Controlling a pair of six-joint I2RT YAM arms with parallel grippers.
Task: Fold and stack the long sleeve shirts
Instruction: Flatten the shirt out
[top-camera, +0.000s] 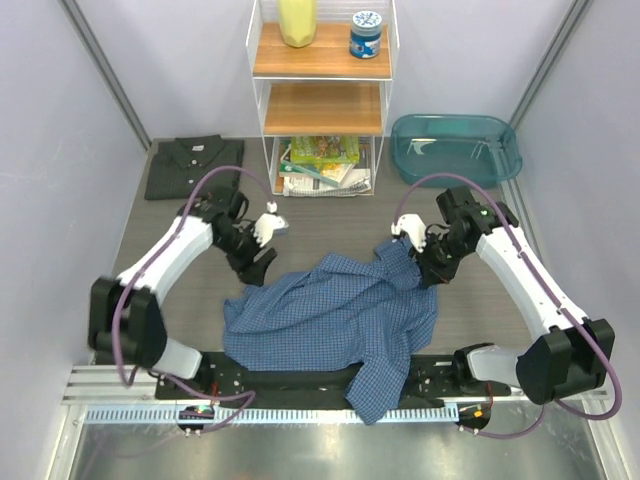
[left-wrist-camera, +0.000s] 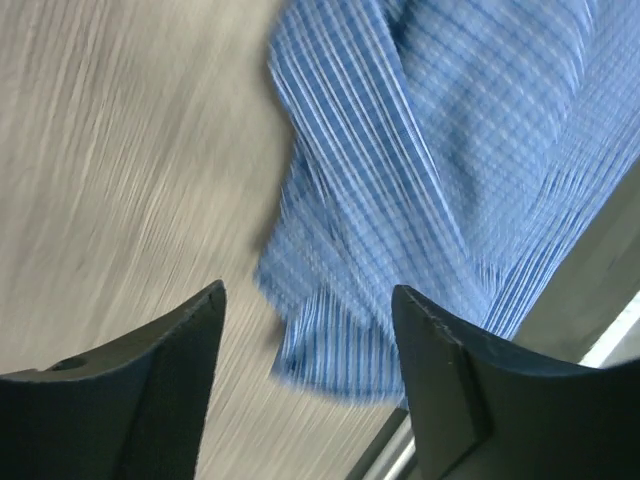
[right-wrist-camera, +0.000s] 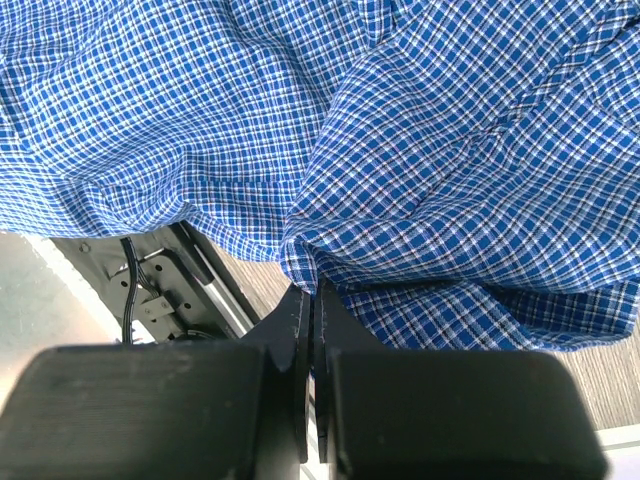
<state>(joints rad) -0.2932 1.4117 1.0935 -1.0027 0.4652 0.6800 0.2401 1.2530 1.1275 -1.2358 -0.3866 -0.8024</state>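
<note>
blue checked shirt (top-camera: 330, 315): crumpled at the near middle of the surface (top-camera: 330, 215), with a part draped over the near edge.
charcoal shirt (top-camera: 193, 165): folded flat at the far left.
left gripper (top-camera: 258, 265): jaws spread wide and empty, beside the blue cloth's left edge.
right gripper (top-camera: 428, 268): jaws pinched tight on a bunched fold of the blue checked shirt, at its far right.

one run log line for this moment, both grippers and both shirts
left gripper: open, empty | right gripper: shut on blue shirt | blue shirt: crumpled, unfolded | grey shirt: folded, far left
</note>
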